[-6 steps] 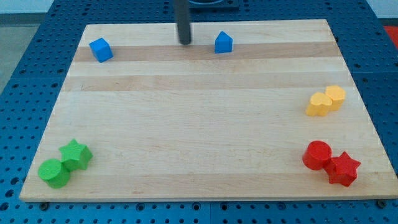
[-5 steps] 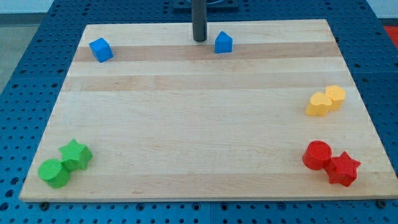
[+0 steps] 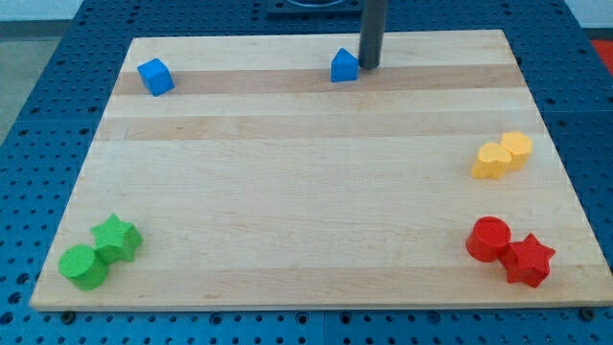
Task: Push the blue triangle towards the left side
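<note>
The blue triangle is a small house-shaped block near the view's top, a little right of centre on the wooden board. My tip stands just to the right of it, very close, contact unclear. A blue cube sits at the top left.
Two yellow blocks touch each other at the right edge. A red cylinder and a red star sit at the bottom right. A green star and a green cylinder sit at the bottom left.
My tip has moved from the left of the blue triangle, across its far side, to its right. No block has moved.
</note>
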Motion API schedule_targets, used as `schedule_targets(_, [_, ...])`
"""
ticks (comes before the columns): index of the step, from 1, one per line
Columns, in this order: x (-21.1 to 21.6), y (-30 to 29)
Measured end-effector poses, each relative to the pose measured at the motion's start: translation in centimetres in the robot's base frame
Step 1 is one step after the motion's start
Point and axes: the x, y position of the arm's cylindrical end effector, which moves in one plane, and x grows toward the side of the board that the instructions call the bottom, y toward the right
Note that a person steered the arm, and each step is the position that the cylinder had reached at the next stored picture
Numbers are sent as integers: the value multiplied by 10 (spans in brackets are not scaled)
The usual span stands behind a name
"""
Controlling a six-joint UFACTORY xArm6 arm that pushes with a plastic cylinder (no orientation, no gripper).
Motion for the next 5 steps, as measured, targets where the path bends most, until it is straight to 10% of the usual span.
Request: schedule_targets(5, [10,-91])
